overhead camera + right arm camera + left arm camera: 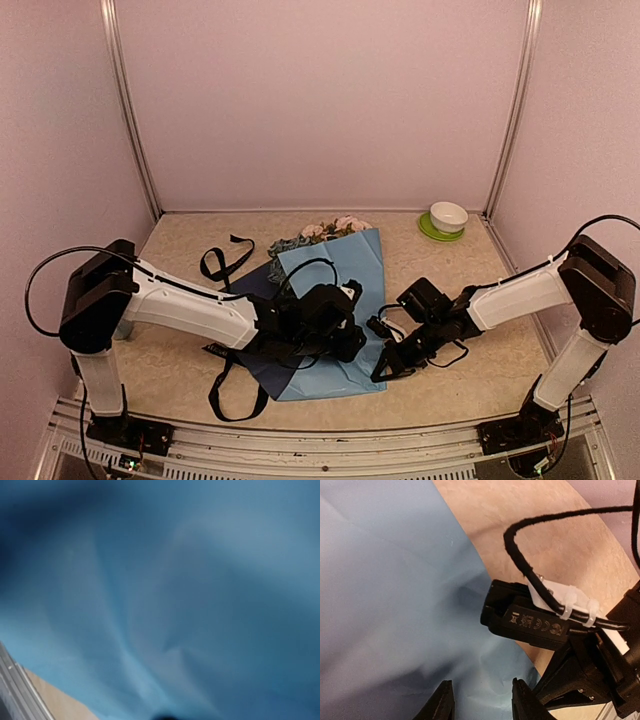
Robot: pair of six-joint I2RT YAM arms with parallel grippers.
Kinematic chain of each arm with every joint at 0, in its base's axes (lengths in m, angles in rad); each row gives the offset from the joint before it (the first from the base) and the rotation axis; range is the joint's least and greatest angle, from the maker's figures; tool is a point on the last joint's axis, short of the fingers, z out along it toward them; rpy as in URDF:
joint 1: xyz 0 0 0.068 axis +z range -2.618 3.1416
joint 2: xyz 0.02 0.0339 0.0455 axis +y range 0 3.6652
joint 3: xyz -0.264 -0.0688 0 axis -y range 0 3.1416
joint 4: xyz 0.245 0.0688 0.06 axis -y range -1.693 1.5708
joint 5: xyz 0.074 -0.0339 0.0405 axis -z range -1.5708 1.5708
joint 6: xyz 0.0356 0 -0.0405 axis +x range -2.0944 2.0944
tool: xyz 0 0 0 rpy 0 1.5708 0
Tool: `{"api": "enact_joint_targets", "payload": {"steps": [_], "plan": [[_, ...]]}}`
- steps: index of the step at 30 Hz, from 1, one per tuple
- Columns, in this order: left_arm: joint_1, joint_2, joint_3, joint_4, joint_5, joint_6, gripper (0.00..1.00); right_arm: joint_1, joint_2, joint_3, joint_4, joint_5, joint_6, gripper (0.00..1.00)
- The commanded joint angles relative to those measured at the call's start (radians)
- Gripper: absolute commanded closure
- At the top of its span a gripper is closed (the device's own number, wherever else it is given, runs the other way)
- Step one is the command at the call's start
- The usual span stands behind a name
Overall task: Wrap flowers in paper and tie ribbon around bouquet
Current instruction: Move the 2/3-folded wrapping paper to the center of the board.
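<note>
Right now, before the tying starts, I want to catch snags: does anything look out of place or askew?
The ribbon sprawls in loose loops left of the paper, passing under the left arm, where it could snag. The paper puckers where the right gripper pinches its near edge. Nothing looks spilled or damaged.

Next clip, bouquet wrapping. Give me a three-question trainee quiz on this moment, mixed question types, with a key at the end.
1. True or false: the ribbon is tied around the paper.
2. Where do the flowers poke out of the paper? A) far end B) near end C) nowhere, fully covered
3. Fill in: the left gripper has its fingers ___ over the paper.
Key: 1 false; 2 A; 3 open.
</note>
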Motion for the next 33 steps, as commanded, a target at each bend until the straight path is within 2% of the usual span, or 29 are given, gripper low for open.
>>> {"api": "enact_joint_targets", "payload": {"steps": [1,9,15,19,21,23,25,28,33], "plan": [[0.039,0.065,0.044,-0.04,0.085,0.029,0.62,0.016,0.021,-0.027,0.03,0.108,0.011,1.0],[0.095,0.121,-0.045,-0.056,0.144,-0.038,0.64,0.014,-0.017,0.016,0.007,0.104,-0.004,0.97],[0.093,0.145,-0.059,-0.029,0.175,-0.039,0.65,-0.045,-0.141,0.065,-0.058,0.087,-0.021,0.84],[0.098,0.143,-0.084,-0.021,0.17,-0.039,0.65,-0.204,-0.205,0.045,-0.07,0.083,-0.028,0.6],[0.101,0.145,-0.096,-0.013,0.174,-0.039,0.65,-0.253,-0.166,0.051,-0.049,0.038,-0.053,0.4],[0.101,0.147,-0.1,-0.008,0.179,-0.04,0.66,-0.274,-0.113,0.07,-0.017,-0.024,-0.066,0.26],[0.101,0.148,-0.106,-0.005,0.177,-0.04,0.66,-0.289,-0.066,0.083,0.017,-0.05,-0.068,0.24],[0.101,0.144,-0.116,0.003,0.174,-0.039,0.66,-0.304,-0.006,0.102,0.057,-0.064,-0.077,0.27],[0.104,0.149,-0.115,-0.001,0.171,-0.033,0.66,-0.31,0.1,0.134,0.132,-0.13,-0.068,0.44]]}}
